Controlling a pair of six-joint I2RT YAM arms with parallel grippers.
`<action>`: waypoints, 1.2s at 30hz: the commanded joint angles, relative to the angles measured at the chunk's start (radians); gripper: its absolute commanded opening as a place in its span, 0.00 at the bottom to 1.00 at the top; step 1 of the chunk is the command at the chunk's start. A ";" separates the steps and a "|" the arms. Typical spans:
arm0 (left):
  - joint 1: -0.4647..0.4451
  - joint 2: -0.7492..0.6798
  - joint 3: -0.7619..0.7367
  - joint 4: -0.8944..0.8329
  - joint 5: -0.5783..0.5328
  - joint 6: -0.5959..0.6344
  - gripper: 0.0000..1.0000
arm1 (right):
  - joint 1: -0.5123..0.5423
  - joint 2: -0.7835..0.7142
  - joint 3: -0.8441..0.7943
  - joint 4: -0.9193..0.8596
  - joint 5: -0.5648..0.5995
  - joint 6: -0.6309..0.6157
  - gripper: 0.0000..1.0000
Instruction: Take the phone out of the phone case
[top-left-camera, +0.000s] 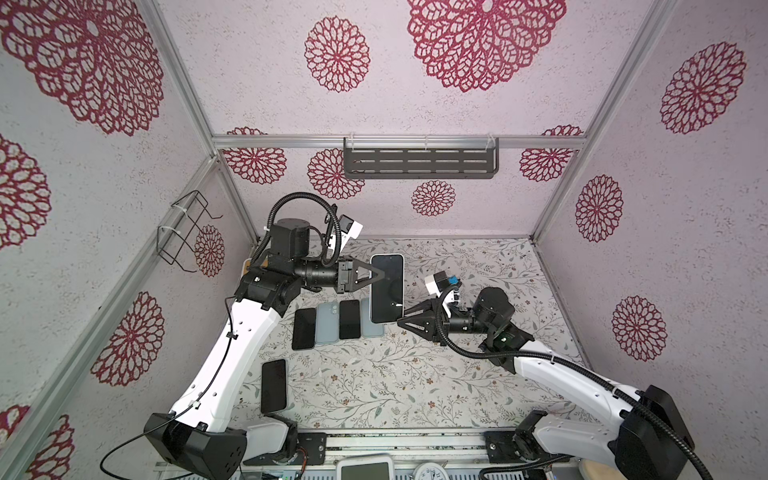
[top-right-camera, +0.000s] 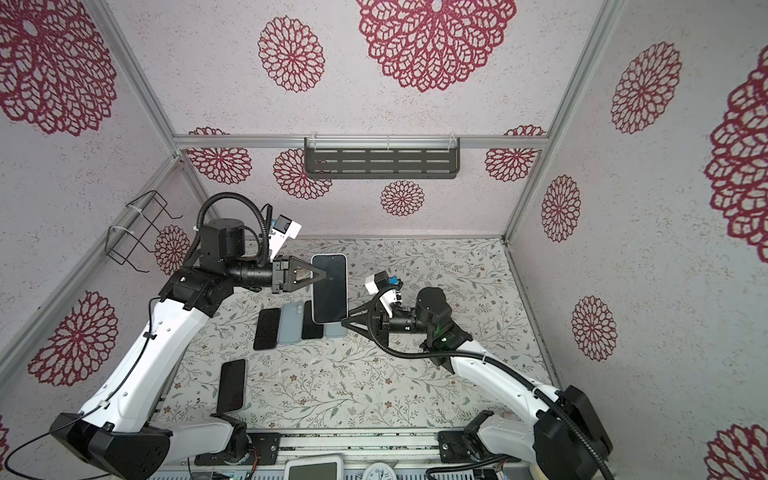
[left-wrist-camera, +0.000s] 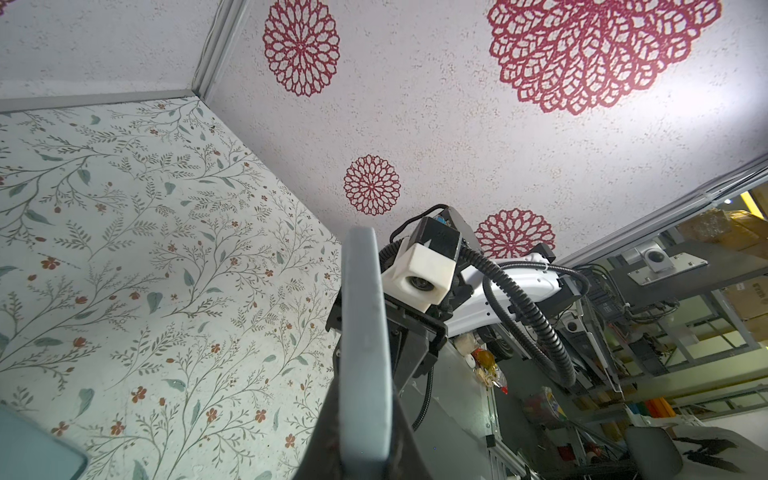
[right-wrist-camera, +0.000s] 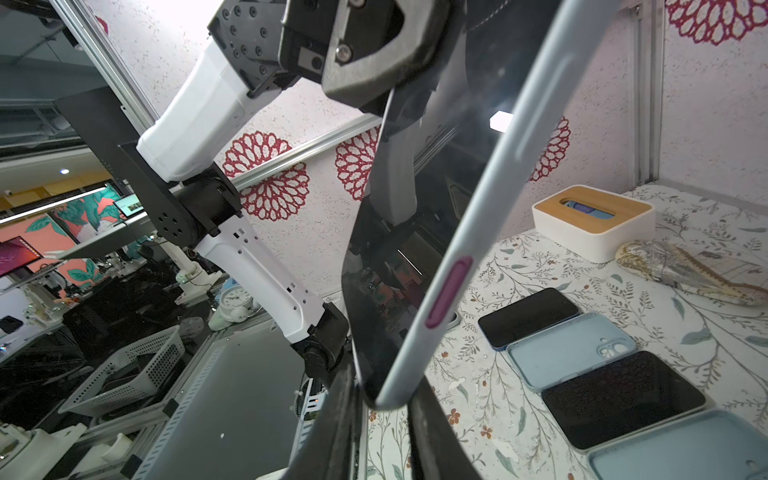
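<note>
Black left end effector (top-left-camera: 383, 276) level on phone (top-left-camera: 390, 297) — right one (top-left-camera: 401, 321) at corner

Floral tabletop (top-left-camera: 457, 374): side-by-side row of dark phone (top-left-camera: 304, 328), blue case (top-left-camera: 328, 322), second phone (top-left-camera: 349, 319), second case (top-left-camera: 372, 330). Lone phone (top-left-camera: 274, 385) sits front-left.

The phone (top-left-camera: 387, 286) had a glossy black glass front that threw reflections. Its phone case (right-wrist-camera: 478, 232) looked like smooth, matt pale-blue plastic or rubber. The table cover (top-left-camera: 415, 374) was matt and printed. The walls (top-left-camera: 498, 208) were rough and speckled, the frame rail (top-left-camera: 291, 142) brushed metal. The box (right-wrist-camera: 573, 237) was smooth white plastic with a wooden lid.
</note>
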 joint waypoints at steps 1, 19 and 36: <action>-0.006 -0.029 -0.007 0.080 0.032 -0.017 0.00 | 0.006 -0.009 0.023 0.071 -0.006 -0.002 0.14; -0.122 0.100 -0.152 0.588 -0.071 -0.579 0.00 | 0.007 -0.055 -0.011 0.129 0.102 -0.208 0.00; -0.198 0.119 -0.265 0.755 -0.166 -0.748 0.00 | -0.016 -0.107 -0.104 0.265 0.441 -0.277 0.00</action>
